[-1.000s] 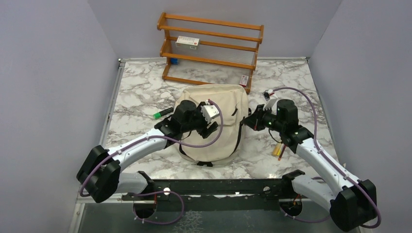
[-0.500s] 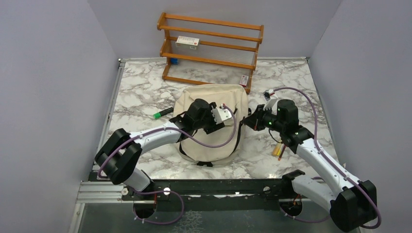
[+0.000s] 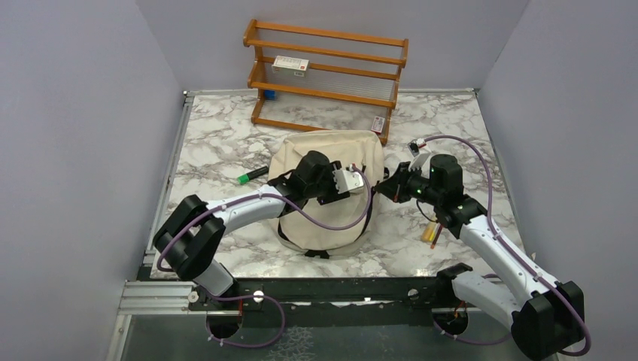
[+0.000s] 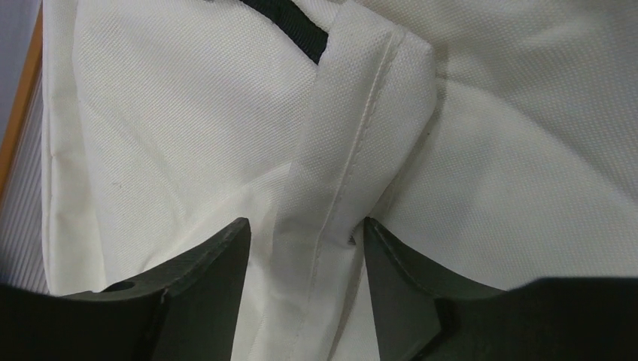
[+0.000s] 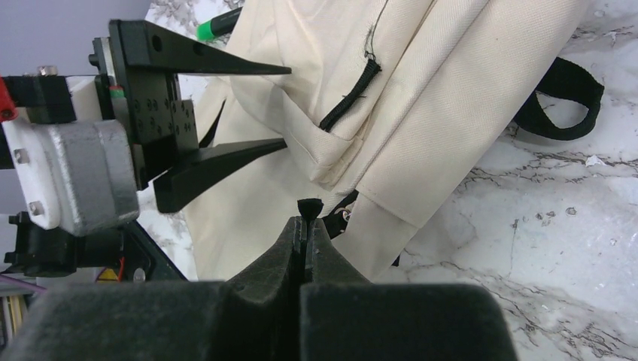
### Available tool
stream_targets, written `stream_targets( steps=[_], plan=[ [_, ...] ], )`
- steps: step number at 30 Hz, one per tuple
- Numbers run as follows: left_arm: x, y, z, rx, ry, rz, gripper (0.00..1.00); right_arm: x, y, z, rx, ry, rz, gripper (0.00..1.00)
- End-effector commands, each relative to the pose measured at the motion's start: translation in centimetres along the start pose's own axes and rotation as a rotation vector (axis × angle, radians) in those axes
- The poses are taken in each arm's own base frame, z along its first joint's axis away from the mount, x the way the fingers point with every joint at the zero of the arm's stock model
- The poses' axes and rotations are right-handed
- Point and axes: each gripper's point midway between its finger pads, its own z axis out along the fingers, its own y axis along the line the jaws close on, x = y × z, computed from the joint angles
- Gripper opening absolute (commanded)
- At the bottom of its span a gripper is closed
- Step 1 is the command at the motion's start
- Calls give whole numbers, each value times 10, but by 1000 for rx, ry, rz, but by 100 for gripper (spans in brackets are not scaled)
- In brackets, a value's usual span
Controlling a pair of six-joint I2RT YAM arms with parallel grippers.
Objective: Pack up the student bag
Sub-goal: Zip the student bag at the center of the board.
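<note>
The student bag (image 3: 331,147) is a cream fabric backpack lying flat mid-table. My left gripper (image 3: 363,188) hovers over its right half. In the left wrist view it (image 4: 307,223) is open, its jaws on either side of a raised fabric seam of the bag (image 4: 489,150). My right gripper (image 3: 382,188) is at the bag's right edge. In the right wrist view it (image 5: 308,218) is shut on a small black zipper pull (image 5: 309,205) at the side of the bag (image 5: 451,90). The left gripper (image 5: 287,105) shows there too, open, beside a pocket.
A wooden rack (image 3: 327,68) stands at the back with a white and red box (image 3: 290,65) on it and a small box (image 3: 378,124) at its foot. A green marker (image 3: 250,177) lies left of the bag. A yellow item (image 3: 430,233) lies under the right arm. A black strap loop (image 5: 560,98) trails on the marble.
My left arm has swung right and forward, turning its gripper and bringing it a little lower over the bag. The right gripper has stayed where it was, still shut.
</note>
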Motion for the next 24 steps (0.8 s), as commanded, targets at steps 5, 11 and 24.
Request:
stream_targets(
  steps=[5, 11, 24],
  plan=[
    [-10, -12, -9, 82, -39, 65, 64, 0, 13, -3, -62, 6, -3, 0],
    [-1, 0, 5, 49, 21, 98, 45, -1, 14, -3, -62, 2, -6, 1],
    [-42, 49, -15, -74, -5, 148, 0, 6, 3, -4, -10, 15, 0, 1]
  ],
)
